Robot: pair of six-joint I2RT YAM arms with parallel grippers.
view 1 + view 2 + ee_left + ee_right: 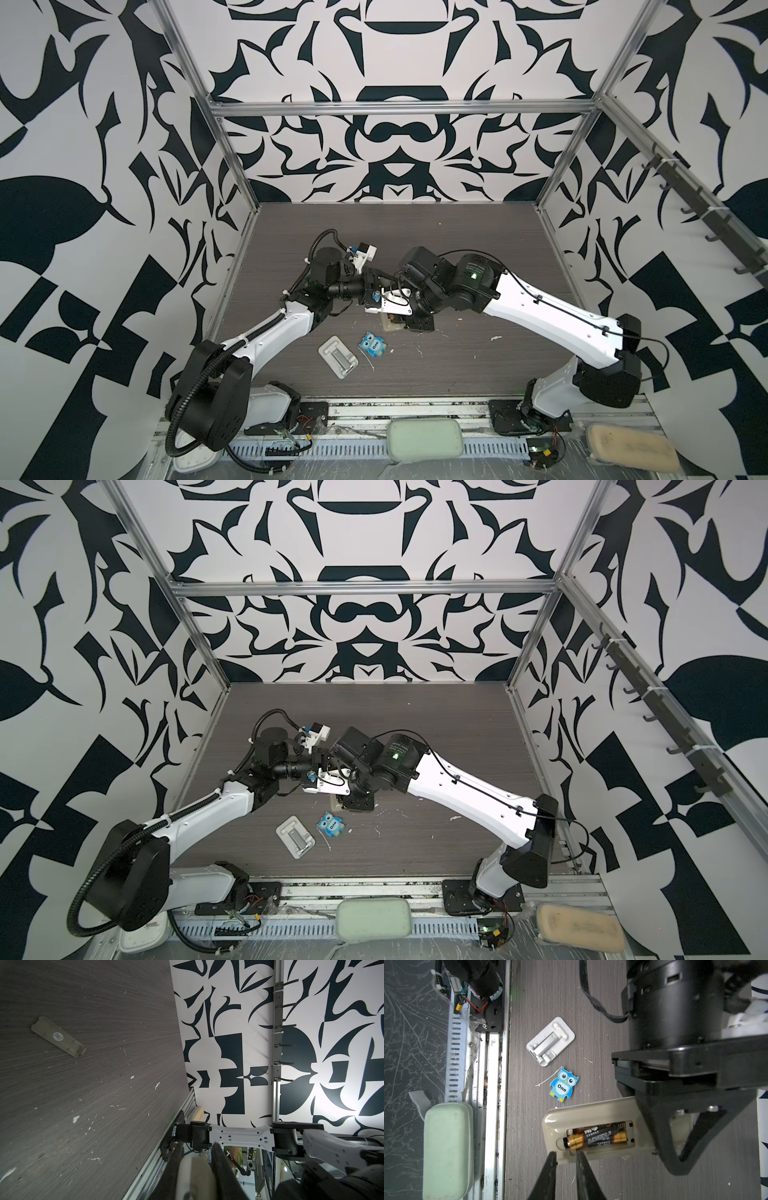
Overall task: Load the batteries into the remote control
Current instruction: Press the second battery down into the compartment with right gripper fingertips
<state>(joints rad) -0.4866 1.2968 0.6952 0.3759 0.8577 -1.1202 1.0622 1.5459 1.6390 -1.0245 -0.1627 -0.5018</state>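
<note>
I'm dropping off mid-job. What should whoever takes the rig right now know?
Left hand: shut on one end of the slim beige-backed remote control, bay side up.
Right hand: empty, fingers narrowly apart at the remote's edge beside the bay.
Done: both dark gold-banded batteries lie in the open bay.
Left: check the nearer one is fully seated; the beige rectangular battery cover lies loose on the dark wood-grain table.

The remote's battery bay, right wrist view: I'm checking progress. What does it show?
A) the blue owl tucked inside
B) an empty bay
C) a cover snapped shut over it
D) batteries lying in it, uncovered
D: the bay of the remote control is open, and the batteries, dark with gold bands, lie inside.
</note>
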